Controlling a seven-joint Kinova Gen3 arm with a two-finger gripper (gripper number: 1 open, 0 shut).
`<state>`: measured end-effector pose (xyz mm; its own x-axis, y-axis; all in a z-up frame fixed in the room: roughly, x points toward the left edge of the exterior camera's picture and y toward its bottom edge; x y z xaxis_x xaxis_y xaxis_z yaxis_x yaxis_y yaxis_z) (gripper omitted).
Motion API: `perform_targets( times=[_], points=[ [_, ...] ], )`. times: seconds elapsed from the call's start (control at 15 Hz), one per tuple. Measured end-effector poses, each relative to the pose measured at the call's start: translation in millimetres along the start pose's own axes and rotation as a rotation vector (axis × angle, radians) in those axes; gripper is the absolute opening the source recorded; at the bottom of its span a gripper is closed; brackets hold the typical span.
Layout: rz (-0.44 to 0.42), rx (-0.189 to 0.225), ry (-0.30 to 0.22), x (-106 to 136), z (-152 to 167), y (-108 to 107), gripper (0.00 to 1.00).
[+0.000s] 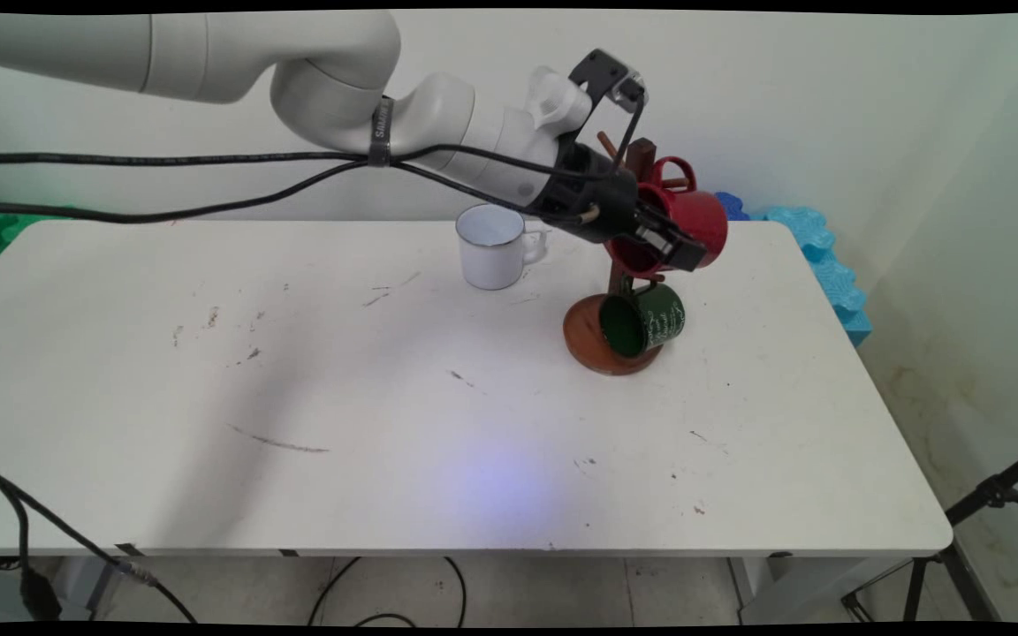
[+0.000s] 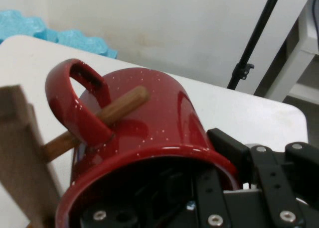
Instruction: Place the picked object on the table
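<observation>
Main view. The gripper is at the red mug, which hangs on the wooden mug tree near the table's far right corner. The mug lies on its side: its long axis runs roughly level, the open mouth facing back along the arm toward the left, the base pointing toward the table's right edge, the handle uppermost at the tree's post. The fingers come in from the mouth side and straddle the rim, one dark finger lying along the outer wall. A green mug hangs lower on the same tree, just above the round brown base, mouth toward the near left. A white mug stands upright on the table to the left of the tree, apart from it, near the far edge.

Hand view. The red mug fills the frame, mouth toward the camera. A wooden peg passes through the handle loop and rests against the wall. One finger sits outside the rim at right; linkage shows inside the mouth. The fingers appear clamped on the rim wall.
</observation>
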<state>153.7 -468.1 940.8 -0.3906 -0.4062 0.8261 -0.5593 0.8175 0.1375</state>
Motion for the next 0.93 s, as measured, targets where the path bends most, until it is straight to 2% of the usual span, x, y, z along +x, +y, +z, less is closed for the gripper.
perform_targets(
  times=[0.33, 0.93],
  points=[
    [0.002, -0.014, 0.033, 7.9, -8.8, 5.4, 0.0],
    [0.001, -0.033, 0.051, 10.2, -20.0, 14.1, 0.0]
  ],
)
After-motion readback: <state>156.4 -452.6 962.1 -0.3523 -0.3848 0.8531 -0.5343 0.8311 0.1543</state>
